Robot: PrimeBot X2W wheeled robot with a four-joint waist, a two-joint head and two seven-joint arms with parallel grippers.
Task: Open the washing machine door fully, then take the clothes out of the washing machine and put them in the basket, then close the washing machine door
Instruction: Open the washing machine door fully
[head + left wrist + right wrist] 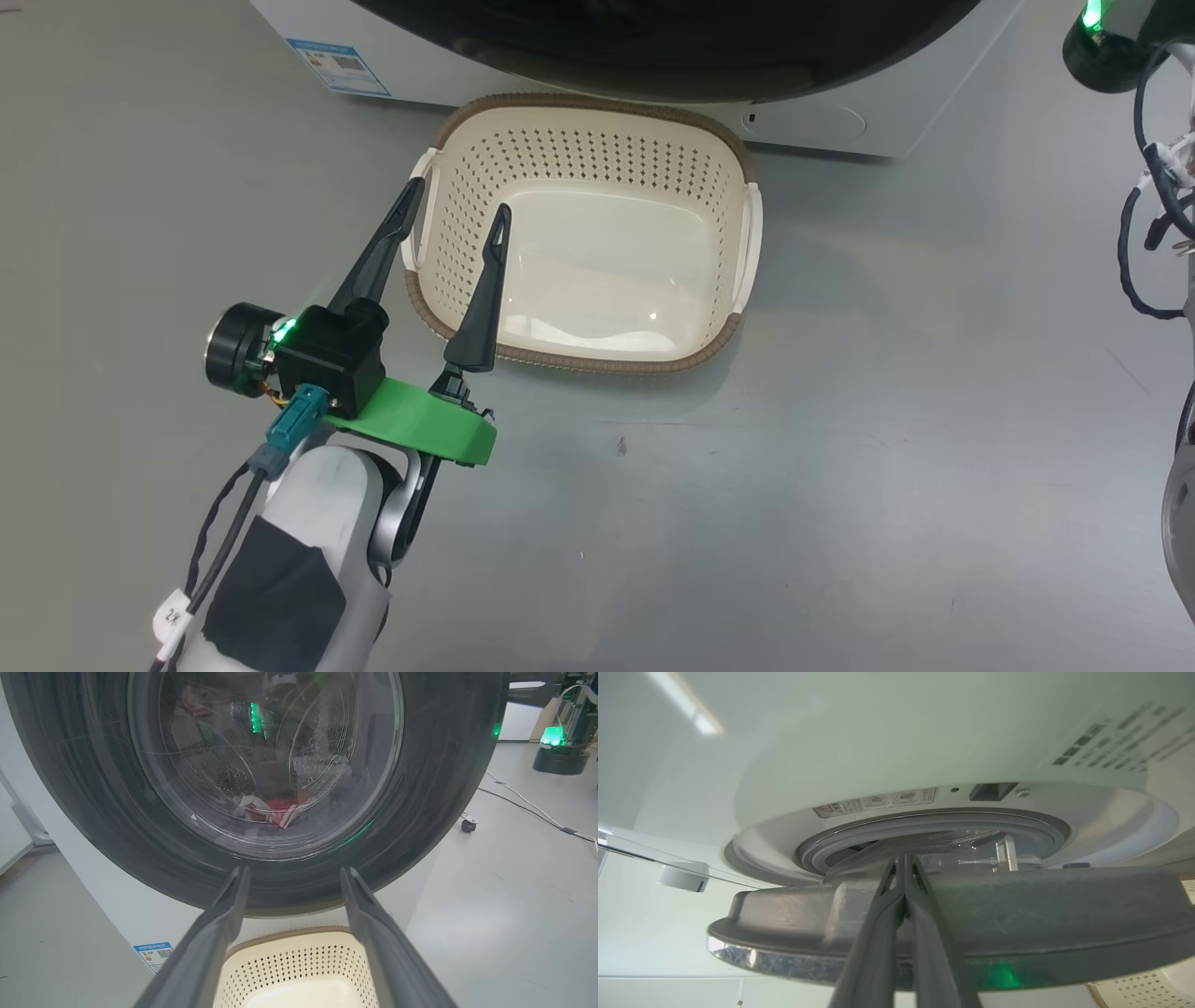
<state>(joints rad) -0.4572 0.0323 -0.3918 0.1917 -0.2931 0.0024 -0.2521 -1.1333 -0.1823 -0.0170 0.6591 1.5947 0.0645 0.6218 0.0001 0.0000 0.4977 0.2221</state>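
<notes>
The washing machine door [84, 812], with its black rim and clear glass bowl, stands slightly ajar. Through the glass the red and white clothes [280, 809] lie low in the drum. The cream basket [579, 105] sits on the floor just in front of the white washing machine [822, 121]. My left gripper [457, 201] is open and holds nothing, its fingers over the basket's left side, pointing at the door [653, 47]. In the right wrist view my right gripper [904, 858] is shut, its fingers lying across the door's edge [1041, 914] with the tips at the gap before the grey drum seal [831, 844].
A blue label sticker [338, 63] marks the machine's lower left front. Grey floor stretches to the left and right of the basket. A cable [528, 805] and a small caster [468, 823] lie on the floor at the machine's right. My right arm's dark wrist [1111, 47] hangs at upper right.
</notes>
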